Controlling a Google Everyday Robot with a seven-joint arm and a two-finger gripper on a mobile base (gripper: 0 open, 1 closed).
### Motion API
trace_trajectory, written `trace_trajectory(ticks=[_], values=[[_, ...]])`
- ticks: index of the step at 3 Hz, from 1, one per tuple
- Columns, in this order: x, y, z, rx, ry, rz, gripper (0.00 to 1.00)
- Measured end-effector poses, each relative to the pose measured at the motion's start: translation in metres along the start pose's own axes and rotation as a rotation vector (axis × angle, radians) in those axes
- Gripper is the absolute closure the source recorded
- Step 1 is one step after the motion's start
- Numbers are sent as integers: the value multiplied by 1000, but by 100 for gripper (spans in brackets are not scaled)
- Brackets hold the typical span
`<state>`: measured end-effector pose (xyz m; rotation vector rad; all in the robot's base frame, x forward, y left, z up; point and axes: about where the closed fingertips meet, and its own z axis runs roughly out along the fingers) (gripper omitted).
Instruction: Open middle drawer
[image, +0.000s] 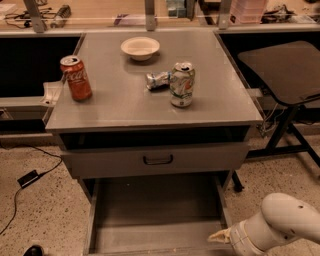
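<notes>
The claw (218, 236) is seen at the bottom right of the view, on the end of a white arm (280, 225) that enters from the right edge. Whether it is wide or narrow cannot be told, but it is not holding anything. Its pale tip lies at the front right corner of the middle drawer (155, 212); contact with the drawer cannot be confirmed.

The middle drawer is found pulled far out of the cabinet, its grey floor exposed and stretching away to the left of the claw. Its front panel is cut off by the bottom edge of the view.

Above and beyond the claw, the upper drawer (110, 161) is seen with its dark handle (158, 160) up and to the left of the claw.

Farther beyond, the grey counter (120, 107) carries four things, all well apart from the claw. A pale green can (181, 85) stands upright nearest to it. A crushed can (157, 80) lies just beside that can, on the side away from the claw. A cream bowl (140, 48) sits farther back, and an orange soda can (76, 78) stands upright far to the left.

A black cable and adapter (27, 178) lie on the speckled floor, far left of the claw.
</notes>
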<state>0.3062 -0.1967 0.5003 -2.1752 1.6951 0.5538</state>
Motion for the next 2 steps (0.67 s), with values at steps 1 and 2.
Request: trace_trajectory(ticks=[1,2], values=[[1,1,-1,4,1,-3,0],[1,1,-1,4,1,-3,0]])
